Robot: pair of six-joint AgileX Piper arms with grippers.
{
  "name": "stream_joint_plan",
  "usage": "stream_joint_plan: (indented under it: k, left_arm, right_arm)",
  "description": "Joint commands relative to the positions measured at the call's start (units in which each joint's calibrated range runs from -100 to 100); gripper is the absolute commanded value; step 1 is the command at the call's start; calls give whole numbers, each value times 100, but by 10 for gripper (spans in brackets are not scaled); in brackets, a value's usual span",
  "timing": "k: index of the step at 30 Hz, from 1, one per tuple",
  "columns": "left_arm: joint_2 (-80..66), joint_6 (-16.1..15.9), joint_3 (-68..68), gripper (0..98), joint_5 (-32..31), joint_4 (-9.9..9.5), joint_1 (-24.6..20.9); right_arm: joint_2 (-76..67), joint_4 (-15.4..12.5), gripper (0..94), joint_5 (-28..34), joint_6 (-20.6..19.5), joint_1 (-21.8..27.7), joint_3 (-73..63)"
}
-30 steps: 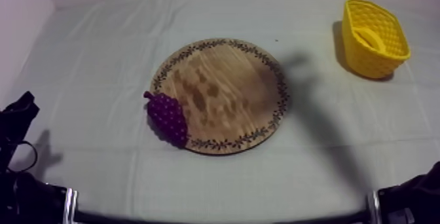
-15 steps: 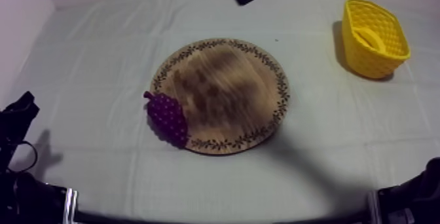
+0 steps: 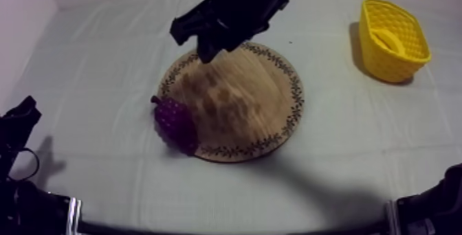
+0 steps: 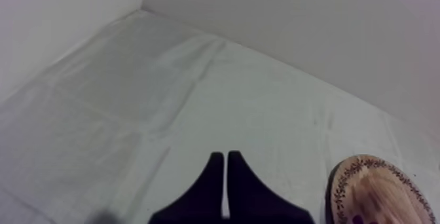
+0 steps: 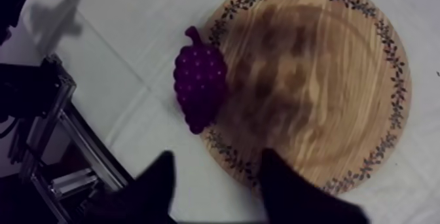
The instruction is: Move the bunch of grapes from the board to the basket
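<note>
Purple toy bunch of grapes (image 3: pixel 175 124) straddles the rim of the round, patterned wooden board (image 3: pixel 261 107). The right end effector (image 3: pixel 196 42) hangs above the board, fingers spread and empty, probably lining up a grasp. The woven yellow basket (image 3: pixel 393 40) stands well apart.

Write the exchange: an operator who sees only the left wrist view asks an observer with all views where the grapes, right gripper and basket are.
Operator: Where are the grapes?
Observer: The grapes lie across the rim of the board, on its left side.
Operator: And the right gripper?
Observer: The right gripper is open above the board, apart from the grapes.
Operator: The basket?
Observer: The basket stands on the cloth at the far right, apart from the board.
</note>
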Motion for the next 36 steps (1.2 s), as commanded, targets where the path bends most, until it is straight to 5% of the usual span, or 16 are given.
stream_joint_plan:
  k: [1,4,8,36]
  left_arm:
    - [3,0,4,0,3,1,-1]
    - [3,0,4,0,3,1,-1]
    - [3,0,4,0,3,1,-1]
    - [3,0,4,0,3,1,-1]
  right_arm:
    - [24,-72,731,29,50,-45,53]
    - [150,-79,864,51,10,-150,-18]
    - [365,-71,918,-27,-45,-258,-117]
    - [2952,268,936,-491,-71,-334,-1519]
